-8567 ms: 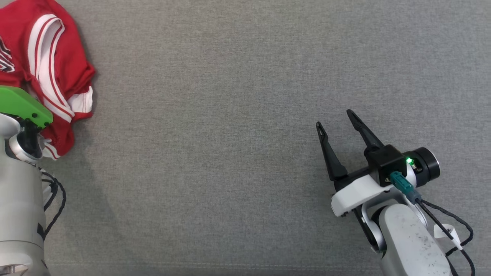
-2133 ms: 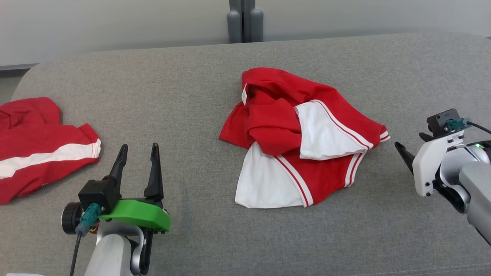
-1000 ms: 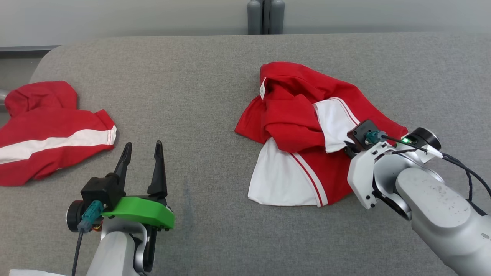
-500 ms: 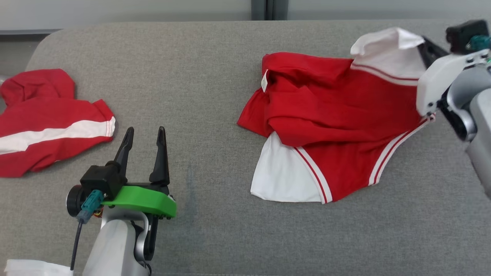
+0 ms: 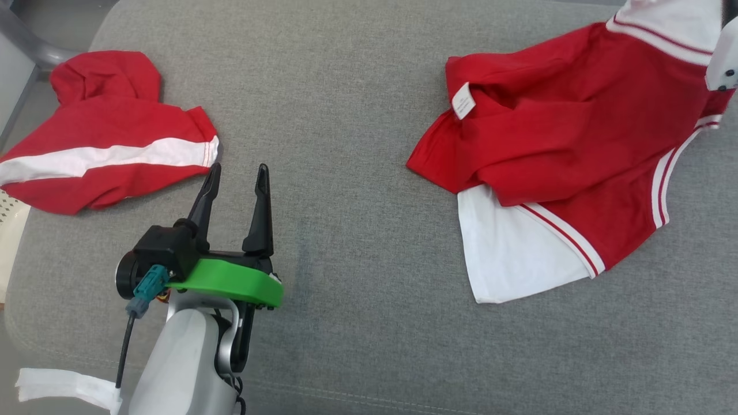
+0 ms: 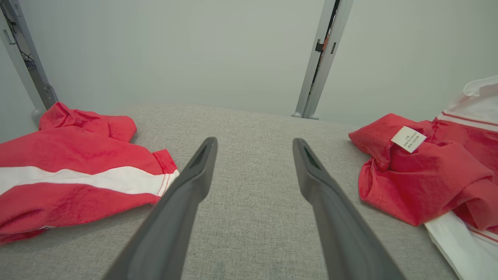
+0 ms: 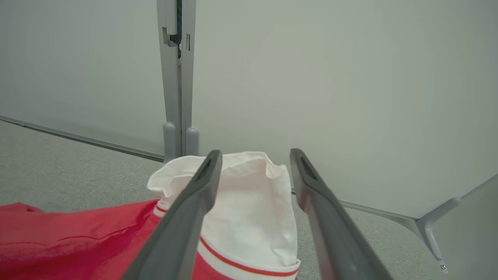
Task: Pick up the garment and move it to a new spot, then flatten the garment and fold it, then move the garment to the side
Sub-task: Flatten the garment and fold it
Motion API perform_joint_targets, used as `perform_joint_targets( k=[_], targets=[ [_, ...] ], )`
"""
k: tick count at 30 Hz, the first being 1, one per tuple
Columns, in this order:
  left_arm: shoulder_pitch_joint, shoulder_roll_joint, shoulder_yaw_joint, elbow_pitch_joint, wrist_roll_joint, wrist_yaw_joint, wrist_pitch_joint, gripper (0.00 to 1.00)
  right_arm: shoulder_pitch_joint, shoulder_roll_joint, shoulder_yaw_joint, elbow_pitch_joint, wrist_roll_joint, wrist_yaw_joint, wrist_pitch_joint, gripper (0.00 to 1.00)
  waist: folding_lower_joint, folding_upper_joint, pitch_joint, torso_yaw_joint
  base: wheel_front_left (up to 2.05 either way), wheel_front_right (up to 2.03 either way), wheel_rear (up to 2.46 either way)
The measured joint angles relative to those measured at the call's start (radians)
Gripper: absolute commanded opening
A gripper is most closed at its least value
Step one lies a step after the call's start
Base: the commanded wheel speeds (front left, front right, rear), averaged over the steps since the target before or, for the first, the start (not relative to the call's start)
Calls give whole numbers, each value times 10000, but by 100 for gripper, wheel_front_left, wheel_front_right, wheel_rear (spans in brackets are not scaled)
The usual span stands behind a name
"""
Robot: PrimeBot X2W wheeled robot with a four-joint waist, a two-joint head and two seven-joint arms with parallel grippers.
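The garment [image 5: 565, 144] is a red shirt with white panels and striped trim, lying half spread at the right of the grey padded surface [image 5: 357, 115]. Its white label faces up. In the right wrist view my right gripper [image 7: 255, 153] stands open, its fingers apart over the garment's white sleeve [image 7: 253, 217], which sits loose between them. A bit of its white housing [image 5: 723, 63] shows at the head view's right edge. My left gripper [image 5: 238, 168] is open and holds nothing, low over the surface, left of the garment [image 6: 428, 175].
A second red garment with a white stripe [image 5: 109, 144] lies at the far left, just beyond my left gripper [image 6: 255, 140]. A grey wall with a metal post [image 6: 323, 58] stands behind the surface. A white strip [image 5: 57, 385] lies at the near left corner.
The right gripper pulled the white sleeve up and out to the far right, spreading the garment, then opened and let it go. The head camera has shifted. The left gripper has stayed open.
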Motion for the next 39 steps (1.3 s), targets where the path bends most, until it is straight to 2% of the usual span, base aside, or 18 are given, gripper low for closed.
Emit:
perform_joint_targets(
  k=[5,10,15,22,27,30,39],
  targets=[
    [12,0,245,-31,42,84,0,100,223,382,104,485,46,0,234,100,0,0,125,4,0,0,0],
    [175,-2,485,2,169,71,0,100,1170,871,685,153,779,0,660,100,0,0,-47,-244,0,0,0],
    [422,-6,617,102,251,54,0,100,2893,1083,1035,-970,1645,0,2086,100,0,0,-368,-648,0,0,0],
    [689,-4,729,138,309,23,0,100,5492,1383,424,-3461,1762,0,3110,100,0,0,-746,-1138,0,0,0],
    [690,-8,702,134,345,-19,0,100,6460,1858,-652,-4351,828,-2,3661,100,0,0,-885,-1225,0,0,0],
    [680,-6,656,148,345,-27,0,100,6717,2462,-1091,-4669,407,-2,3875,100,0,0,-898,-1156,0,0,0],
    [594,-6,562,142,311,-56,0,100,6810,3346,-1962,-4341,-550,0,4276,100,0,0,-813,-928,0,0,0]
  ],
)
